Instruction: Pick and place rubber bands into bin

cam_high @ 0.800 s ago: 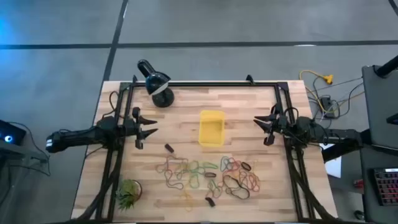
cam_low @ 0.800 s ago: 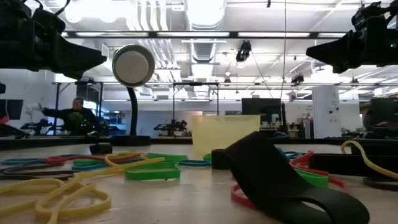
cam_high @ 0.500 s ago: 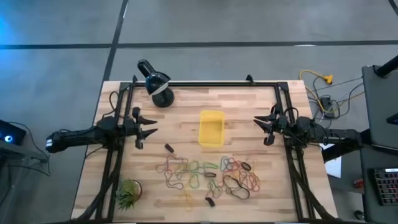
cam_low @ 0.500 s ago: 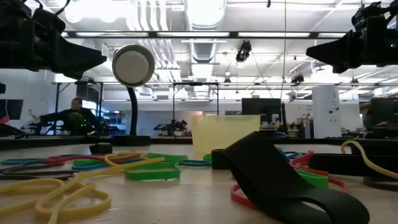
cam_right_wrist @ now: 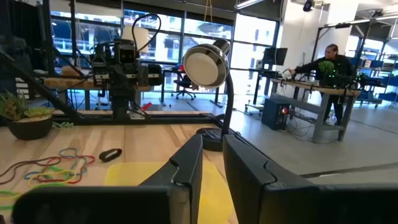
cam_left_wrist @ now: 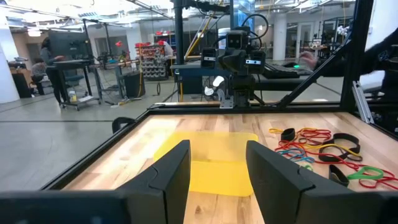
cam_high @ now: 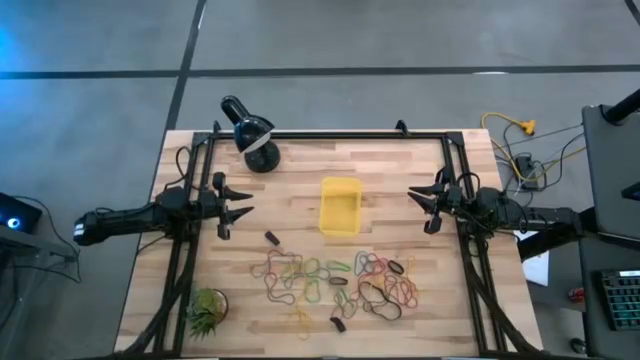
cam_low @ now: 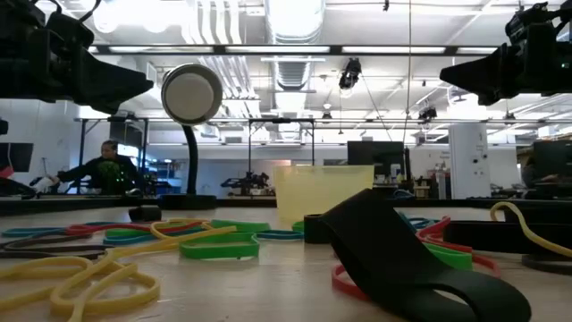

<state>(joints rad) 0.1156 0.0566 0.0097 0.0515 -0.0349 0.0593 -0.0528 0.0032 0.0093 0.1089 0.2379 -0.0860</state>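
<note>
The rubber bands [cam_high: 335,278] lie loose in a coloured heap on the near half of the wooden table, and also show in the low view [cam_low: 206,241] and both wrist views [cam_left_wrist: 317,146] [cam_right_wrist: 50,165]. The yellow bin [cam_high: 339,207] stands upright at the table's middle, just beyond them [cam_left_wrist: 211,155] [cam_right_wrist: 143,174]. My left gripper [cam_high: 245,210] hovers open at the table's left side, pointing level at the bin. My right gripper [cam_high: 412,208] hovers at the right side facing it, its fingers [cam_right_wrist: 189,162] a narrow gap apart. Neither touches anything.
A black domed lamp [cam_high: 255,135] stands at the far left corner. A small spiky green plant [cam_high: 205,310] sits at the near left corner. A black frame [cam_high: 330,135] runs along the far and side edges. Bare wood lies between each gripper and the bin.
</note>
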